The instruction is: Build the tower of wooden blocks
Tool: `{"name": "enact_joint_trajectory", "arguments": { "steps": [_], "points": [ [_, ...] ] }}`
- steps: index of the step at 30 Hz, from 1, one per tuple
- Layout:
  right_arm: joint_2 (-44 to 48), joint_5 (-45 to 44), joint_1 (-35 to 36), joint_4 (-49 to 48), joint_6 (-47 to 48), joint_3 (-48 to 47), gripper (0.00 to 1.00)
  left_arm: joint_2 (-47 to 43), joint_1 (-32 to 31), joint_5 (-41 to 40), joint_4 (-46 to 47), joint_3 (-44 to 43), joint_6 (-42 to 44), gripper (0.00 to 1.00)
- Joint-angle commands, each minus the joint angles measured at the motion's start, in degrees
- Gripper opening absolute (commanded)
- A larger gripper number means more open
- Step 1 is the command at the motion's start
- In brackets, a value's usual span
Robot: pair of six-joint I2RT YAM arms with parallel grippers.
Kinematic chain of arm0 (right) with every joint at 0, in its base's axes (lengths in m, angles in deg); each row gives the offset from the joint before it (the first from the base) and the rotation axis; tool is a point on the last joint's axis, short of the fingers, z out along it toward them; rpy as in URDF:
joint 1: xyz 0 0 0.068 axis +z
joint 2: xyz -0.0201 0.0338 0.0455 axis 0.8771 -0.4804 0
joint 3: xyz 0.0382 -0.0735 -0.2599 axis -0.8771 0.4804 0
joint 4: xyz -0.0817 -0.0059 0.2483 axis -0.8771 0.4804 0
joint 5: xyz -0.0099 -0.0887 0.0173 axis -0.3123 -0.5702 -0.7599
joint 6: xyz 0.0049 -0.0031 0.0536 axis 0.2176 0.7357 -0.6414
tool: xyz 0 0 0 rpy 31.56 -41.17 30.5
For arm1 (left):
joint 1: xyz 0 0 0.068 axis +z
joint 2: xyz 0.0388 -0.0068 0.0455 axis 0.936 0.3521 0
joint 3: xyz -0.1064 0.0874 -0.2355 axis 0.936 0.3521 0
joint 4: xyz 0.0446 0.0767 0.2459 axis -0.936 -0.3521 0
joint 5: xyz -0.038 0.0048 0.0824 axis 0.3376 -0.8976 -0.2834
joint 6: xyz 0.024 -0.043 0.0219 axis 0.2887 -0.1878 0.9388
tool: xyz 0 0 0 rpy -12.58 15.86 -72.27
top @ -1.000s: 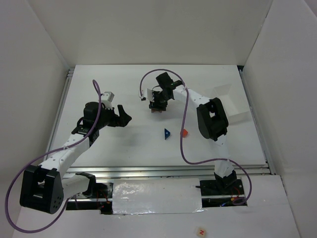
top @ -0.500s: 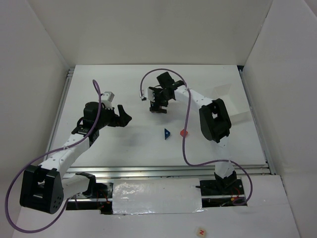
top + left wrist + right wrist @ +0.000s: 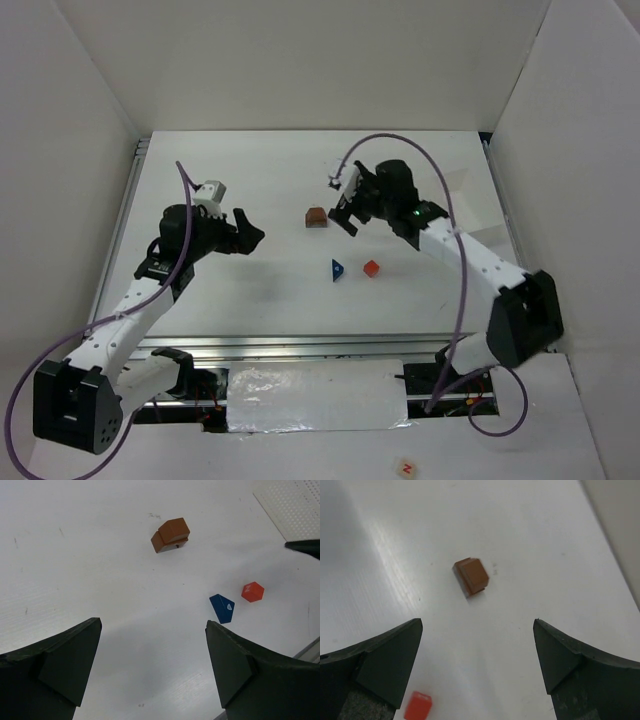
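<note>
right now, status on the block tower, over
Both open, empty: left end effector, right end effector. Two brown blocks stacked. Loose, unstacked: red cube, blue wedge. Nothing in the way.

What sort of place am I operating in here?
Probably a lab test cell: white panels enclose a white table, the left arm and right arm are mounted at its near edge, and brown blocks, a blue wedge and a red cube lie on it.

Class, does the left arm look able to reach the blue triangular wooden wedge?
Probably yes: nothing lies between the open left gripper and the blue triangular wooden wedge; the red wooden cube sits apart.
</note>
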Motion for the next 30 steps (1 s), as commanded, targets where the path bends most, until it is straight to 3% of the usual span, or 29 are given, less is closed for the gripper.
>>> {"name": "enact_joint_trajectory", "arguments": {
  "steps": [1, 4, 7, 12, 19, 25, 30],
  "points": [
    [12.3, -6.8, -1.0, -20.4, -22.8, 12.2, 1.0, 0.6, -2.1, 2.0, -1.0, -4.3, 1.6, 0.99],
    [20.3, -15.8, -1.2, -19.7, -34.7, 17.6, 1.0, 3.2, -5.4, 5.1, -1.2, -6.8, 2.5, 0.99],
    [24.0, -26.1, -2.3, -10.1, -46.9, 16.9, 1.0, 6.5, -8.2, 5.7, -1.7, -9.5, 3.7, 0.99],
    [28.3, -38.4, -6.9, 4.4, -63.1, 18.8, 1.0, 14.9, -19.5, 1.1, -5.0, -16.2, 7.0, 0.99],
    [35.1, -35.8, -15.3, 11.2, -68.7, 25.1, 1.0, 26.9, -30.8, -3.4, -8.2, -25.7, 12.0, 0.99],
    [40.5, -35.0, -21.9, 13.4, -70.1, 28.3, 1.0, 41.0, -35.8, -2.8, -11.7, -36.1, 14.4, 0.99],
    [42.9, -33.1, -26.6, 13.4, -69.7, 30.2, 1.0, 49.8, -40.2, -9.5, -11.4, -41.7, 15.3, 0.98]
  ]
}}
